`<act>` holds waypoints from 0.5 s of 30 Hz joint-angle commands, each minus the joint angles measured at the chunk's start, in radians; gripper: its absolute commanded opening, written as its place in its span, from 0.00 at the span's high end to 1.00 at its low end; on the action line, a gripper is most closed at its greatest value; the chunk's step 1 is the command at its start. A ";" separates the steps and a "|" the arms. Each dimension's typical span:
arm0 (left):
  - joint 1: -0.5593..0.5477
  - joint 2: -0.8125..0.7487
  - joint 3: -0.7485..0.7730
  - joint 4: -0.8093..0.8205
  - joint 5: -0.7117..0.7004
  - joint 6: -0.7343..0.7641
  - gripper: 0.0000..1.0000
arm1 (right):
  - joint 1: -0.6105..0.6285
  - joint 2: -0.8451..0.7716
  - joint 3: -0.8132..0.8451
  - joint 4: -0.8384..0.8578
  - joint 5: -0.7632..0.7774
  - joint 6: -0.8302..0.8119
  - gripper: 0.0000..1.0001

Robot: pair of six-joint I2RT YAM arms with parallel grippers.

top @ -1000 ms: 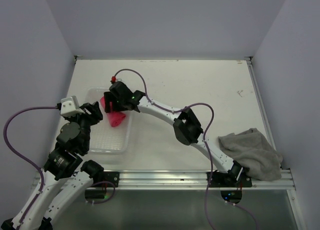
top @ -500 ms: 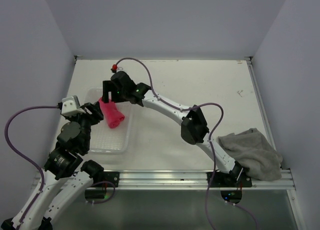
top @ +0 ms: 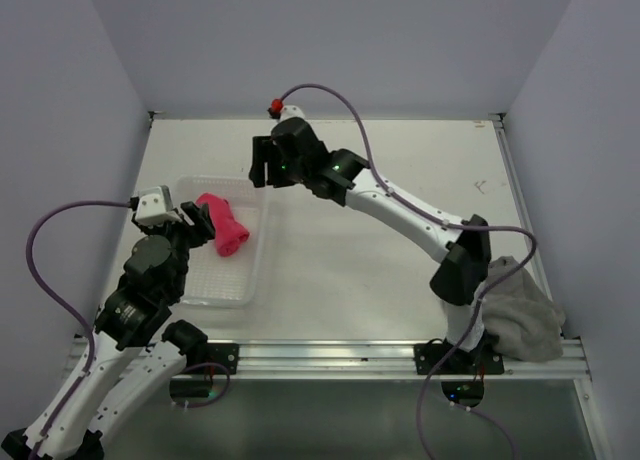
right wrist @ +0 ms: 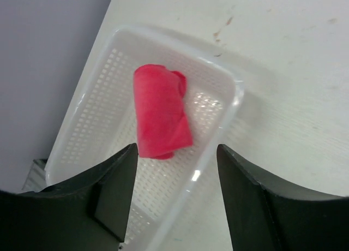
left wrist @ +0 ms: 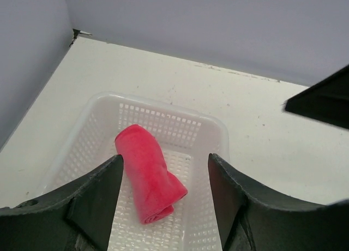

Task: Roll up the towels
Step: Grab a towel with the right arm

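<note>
The pink towel (top: 222, 232) lies rolled up inside the white perforated basket (top: 228, 282), free of both grippers. In the left wrist view the pink towel (left wrist: 148, 177) shows between my open left fingers, below them. My left gripper (top: 196, 228) (left wrist: 164, 162) hovers open over the basket's near left part. My right gripper (top: 261, 166) (right wrist: 175, 150) is open and empty, raised beyond the basket's far right corner, looking down on the pink towel (right wrist: 161, 118). The grey towel (top: 522, 315) lies crumpled at the table's near right edge, partly behind the right arm's base.
The basket's rim (left wrist: 163, 105) (right wrist: 235, 98) stands on the left half of the table. Walls close in the left, back and right. A metal rail (top: 330, 355) runs along the near edge. Part of the right arm (left wrist: 322, 101) shows in the left wrist view.
My right gripper let go of the pink towel in the basket, then lifted away to the back and right. The towel stays rolled in the basket. The left arm shifted slightly.
</note>
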 commanded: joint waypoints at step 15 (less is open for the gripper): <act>-0.010 0.559 0.092 0.187 0.700 -0.080 0.38 | -0.310 -0.974 -0.973 -0.479 0.574 0.298 0.34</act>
